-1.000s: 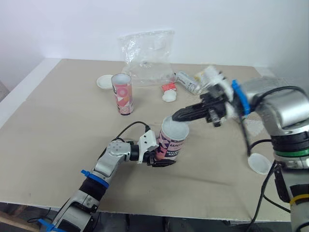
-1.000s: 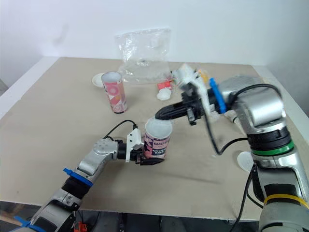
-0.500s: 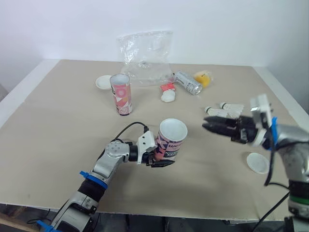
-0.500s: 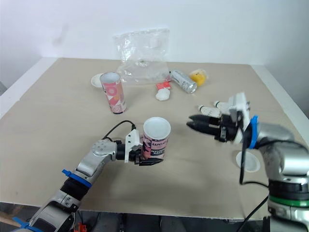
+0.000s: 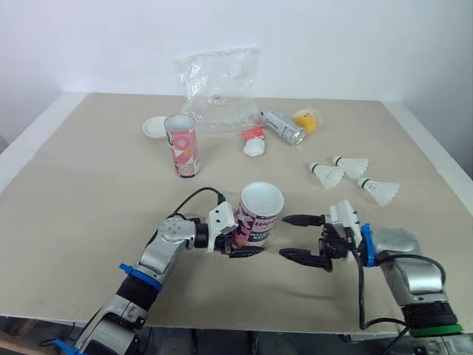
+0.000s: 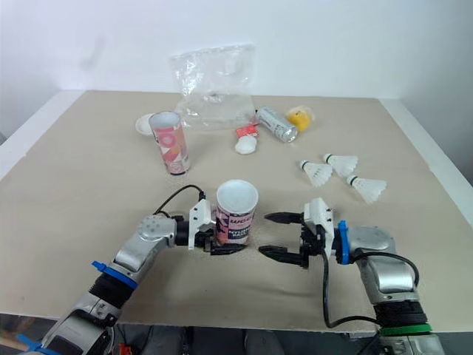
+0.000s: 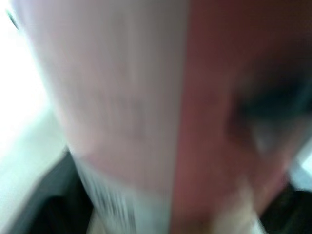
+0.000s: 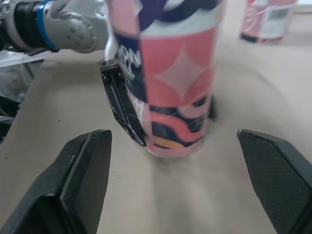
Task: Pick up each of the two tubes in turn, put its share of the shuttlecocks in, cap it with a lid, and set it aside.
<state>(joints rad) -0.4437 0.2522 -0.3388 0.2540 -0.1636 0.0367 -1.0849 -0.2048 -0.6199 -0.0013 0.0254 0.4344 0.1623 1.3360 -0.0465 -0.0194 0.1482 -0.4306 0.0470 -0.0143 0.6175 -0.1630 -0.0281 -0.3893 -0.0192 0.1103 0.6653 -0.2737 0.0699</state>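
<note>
Left claw (image 5: 244, 244) grips the open tube (image 5: 260, 214) upright on the table (image 5: 96, 192); right claw (image 5: 284, 237) gapes wide just beside it.

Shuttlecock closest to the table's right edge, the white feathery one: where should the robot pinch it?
Probably at the narrow neck, where feathers meet the round cork tip. The white feather shuttlecock lies on its side on the beige table, so the open right gripper should come down from above, one black finger on each side.
</note>
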